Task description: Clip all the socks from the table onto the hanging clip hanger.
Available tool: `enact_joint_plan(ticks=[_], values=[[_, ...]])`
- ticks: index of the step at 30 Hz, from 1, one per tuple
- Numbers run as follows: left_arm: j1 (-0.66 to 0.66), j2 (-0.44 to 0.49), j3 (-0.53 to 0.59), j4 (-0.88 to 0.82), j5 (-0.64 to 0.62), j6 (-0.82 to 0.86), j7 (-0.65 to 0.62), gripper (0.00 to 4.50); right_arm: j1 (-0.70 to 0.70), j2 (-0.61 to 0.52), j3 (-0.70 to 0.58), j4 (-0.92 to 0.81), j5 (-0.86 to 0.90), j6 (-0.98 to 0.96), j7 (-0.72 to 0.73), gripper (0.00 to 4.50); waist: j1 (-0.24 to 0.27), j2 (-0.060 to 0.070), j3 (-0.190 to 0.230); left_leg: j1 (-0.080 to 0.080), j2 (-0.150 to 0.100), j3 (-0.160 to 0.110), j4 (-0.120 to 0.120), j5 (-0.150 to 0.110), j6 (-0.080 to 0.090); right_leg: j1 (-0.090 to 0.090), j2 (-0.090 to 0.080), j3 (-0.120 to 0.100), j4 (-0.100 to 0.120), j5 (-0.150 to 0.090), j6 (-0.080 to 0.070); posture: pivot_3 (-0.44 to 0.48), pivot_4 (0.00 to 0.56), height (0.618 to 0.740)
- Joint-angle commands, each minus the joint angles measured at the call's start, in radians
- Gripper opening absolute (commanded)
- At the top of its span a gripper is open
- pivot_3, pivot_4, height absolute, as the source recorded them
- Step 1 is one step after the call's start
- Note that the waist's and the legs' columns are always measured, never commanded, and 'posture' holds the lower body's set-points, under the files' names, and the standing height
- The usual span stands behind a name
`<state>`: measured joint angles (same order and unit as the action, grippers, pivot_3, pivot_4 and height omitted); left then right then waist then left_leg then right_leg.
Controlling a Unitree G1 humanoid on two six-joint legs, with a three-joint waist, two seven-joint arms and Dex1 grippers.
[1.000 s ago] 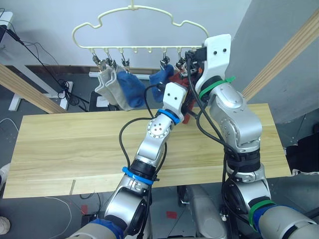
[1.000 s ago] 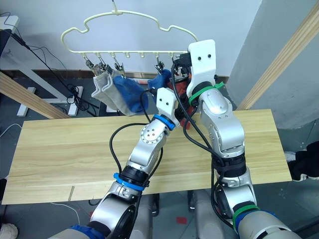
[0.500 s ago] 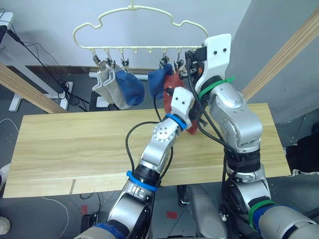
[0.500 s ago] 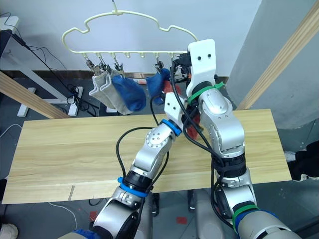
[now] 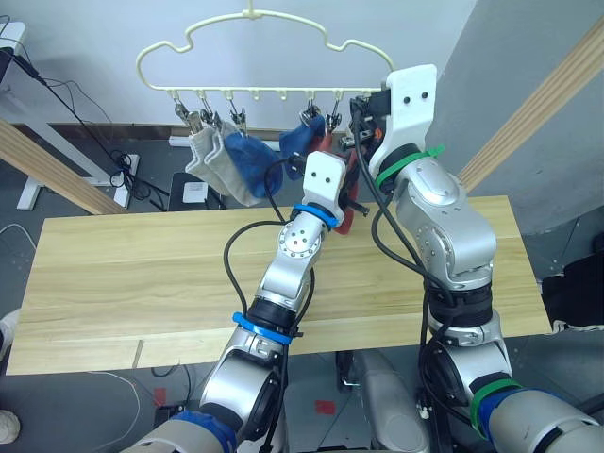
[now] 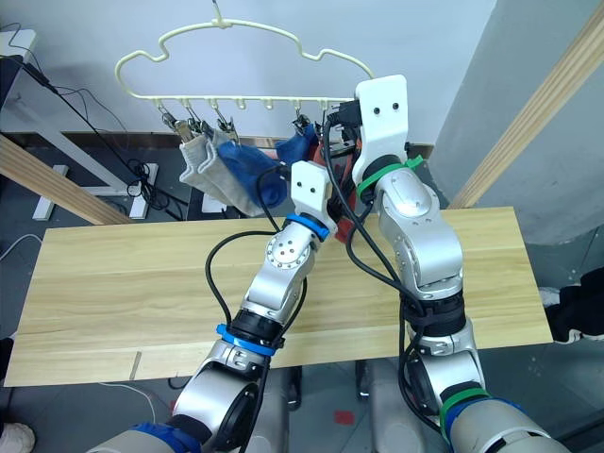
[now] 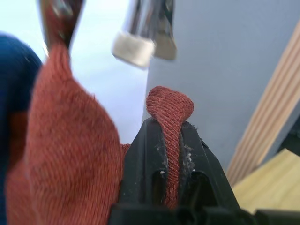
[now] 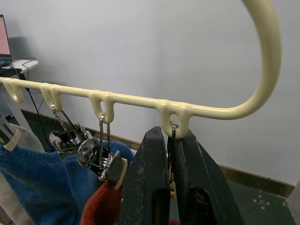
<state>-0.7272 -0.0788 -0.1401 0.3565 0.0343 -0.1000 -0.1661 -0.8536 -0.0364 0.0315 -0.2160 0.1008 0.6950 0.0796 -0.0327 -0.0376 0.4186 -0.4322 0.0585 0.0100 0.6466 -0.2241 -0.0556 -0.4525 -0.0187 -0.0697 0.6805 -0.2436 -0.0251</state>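
Observation:
The pale yellow clip hanger (image 5: 250,38) hangs above the table's (image 5: 142,264) far edge. Two grey socks (image 5: 206,159), two blue socks (image 5: 247,162) and one rust-red sock (image 7: 70,136) hang from its clips. My left gripper (image 7: 168,129) is shut on a fold of a second rust-red sock (image 7: 171,105), held up just below a metal clip (image 7: 140,44). At the bar's right end, my right gripper (image 8: 171,138) is shut on the end clip (image 8: 171,131), under the hanger's curved corner (image 8: 262,70).
Flat wooden battens slant at the left (image 5: 47,170) and right (image 5: 543,99) of the table. Cables and a white stand (image 5: 123,179) lie on the floor behind. The tabletop (image 6: 113,283) shows bare wood on both sides of my arms.
My left arm shifted slightly right and then back left with the rust-red sock in its grip. The hanging socks swayed. My right gripper stayed on the end clip.

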Motion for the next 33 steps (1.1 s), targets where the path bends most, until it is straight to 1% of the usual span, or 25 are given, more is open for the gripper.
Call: enact_joint_plan(ticks=[1,15,33], values=[[-0.014,-0.007,-0.009,-0.035,0.009,-0.056,0.002,0.00,-0.013,0.004,-0.003,-0.059,0.001,-0.005,-0.009,0.00,0.000,0.000,0.000,0.000,0.000,0.000,0.000,0.000,0.000,0.000,0.000,0.000,0.000,0.000,0.000,-0.116,0.395,0.740],[-0.031,-0.024,0.015,-0.030,-0.002,-0.077,0.029,0.00,-0.013,0.009,-0.005,-0.056,0.009,0.009,-0.020,0.00,0.000,0.000,0.000,0.000,0.000,0.000,0.000,0.000,0.000,0.000,0.000,0.000,0.000,0.000,0.000,-0.114,0.395,0.740],[-0.054,-0.033,0.019,-0.005,-0.008,-0.084,0.024,0.00,-0.004,0.056,-0.029,-0.063,0.028,0.035,-0.029,0.00,0.000,0.000,0.000,0.000,0.000,0.000,0.000,0.000,0.000,0.000,0.000,0.000,0.000,0.000,0.000,-0.114,0.395,0.740]])
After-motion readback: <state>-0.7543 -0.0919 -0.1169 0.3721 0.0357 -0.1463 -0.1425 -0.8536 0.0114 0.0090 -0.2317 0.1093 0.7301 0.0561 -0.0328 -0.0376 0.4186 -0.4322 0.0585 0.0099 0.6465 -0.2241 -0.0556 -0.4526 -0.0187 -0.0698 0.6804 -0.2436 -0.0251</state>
